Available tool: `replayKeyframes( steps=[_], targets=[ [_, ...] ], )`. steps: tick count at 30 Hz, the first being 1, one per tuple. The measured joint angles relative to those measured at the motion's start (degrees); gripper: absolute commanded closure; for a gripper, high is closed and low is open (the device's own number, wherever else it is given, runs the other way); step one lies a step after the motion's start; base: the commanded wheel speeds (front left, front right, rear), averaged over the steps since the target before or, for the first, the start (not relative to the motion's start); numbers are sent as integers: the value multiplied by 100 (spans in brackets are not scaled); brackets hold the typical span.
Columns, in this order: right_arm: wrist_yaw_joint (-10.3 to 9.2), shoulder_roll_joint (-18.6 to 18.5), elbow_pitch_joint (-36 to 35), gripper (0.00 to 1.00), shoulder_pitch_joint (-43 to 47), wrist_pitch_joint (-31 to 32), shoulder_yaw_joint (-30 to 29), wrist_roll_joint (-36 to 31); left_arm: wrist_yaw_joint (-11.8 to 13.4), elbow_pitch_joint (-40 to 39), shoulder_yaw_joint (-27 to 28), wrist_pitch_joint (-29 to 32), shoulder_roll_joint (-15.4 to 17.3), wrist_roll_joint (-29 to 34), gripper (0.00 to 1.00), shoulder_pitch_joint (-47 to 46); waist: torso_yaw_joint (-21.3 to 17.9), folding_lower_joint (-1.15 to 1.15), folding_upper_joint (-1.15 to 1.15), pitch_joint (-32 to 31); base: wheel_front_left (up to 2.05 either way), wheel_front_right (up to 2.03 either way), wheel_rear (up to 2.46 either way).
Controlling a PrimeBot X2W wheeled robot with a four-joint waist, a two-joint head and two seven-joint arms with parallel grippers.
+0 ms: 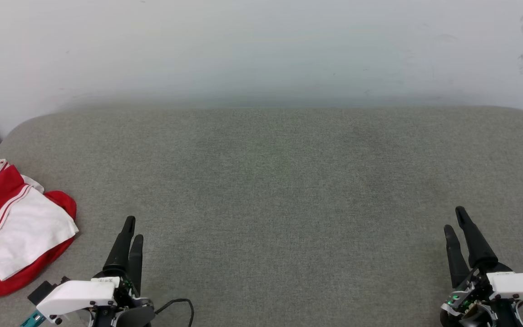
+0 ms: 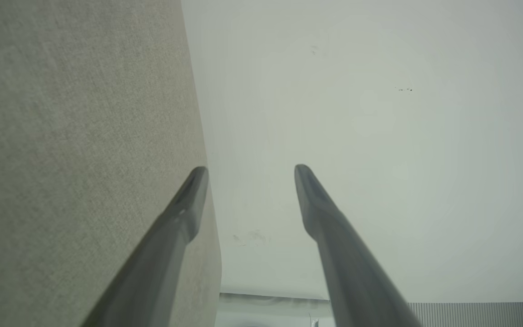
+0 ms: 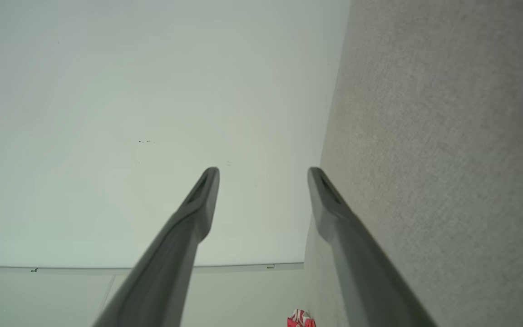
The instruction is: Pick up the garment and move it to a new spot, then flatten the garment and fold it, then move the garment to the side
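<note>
While its fingers stand apart and empty, the left gripper (image 1: 133, 229) sits at the near left of the table (image 1: 261, 181), the right gripper (image 1: 454, 220) likewise at the near right; the garment (image 1: 16, 227) lies crumpled at its left edge, near the left gripper.

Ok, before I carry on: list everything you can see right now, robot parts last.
garment: one, red with a white sleeve and red-and-white stripe trim, bunched at the far left of the surface, cut off by the head view's left edge, apart from both grippers
surface: one, grey fabric-covered with rounded far corners, beneath the garment
wall: one, white with a few dark scuffs, behind the surface
cable: one, black, looping by the left gripper's base
left gripper: one, dark fingers on a white housing, lower left, open, holding nothing
right gripper: one, dark fingers on a white housing, lower right, open, holding nothing
</note>
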Motion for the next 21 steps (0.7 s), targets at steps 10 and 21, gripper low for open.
replayKeyframes(
  steps=[10, 21],
  targets=[
    [0, 0, -215, 0, 4, -270, 151, -148, 0, -287, -303, -283, -1, 192, 0, -3, 0, 0, 0, -5, 0, 0, 0],
    [0, -64, -435, 0, 58, -570, 323, -779, 0, -613, -485, -557, 0, 893, 0, -3, 18, 0, 0, -18, 0, 0, 0]
  ],
)
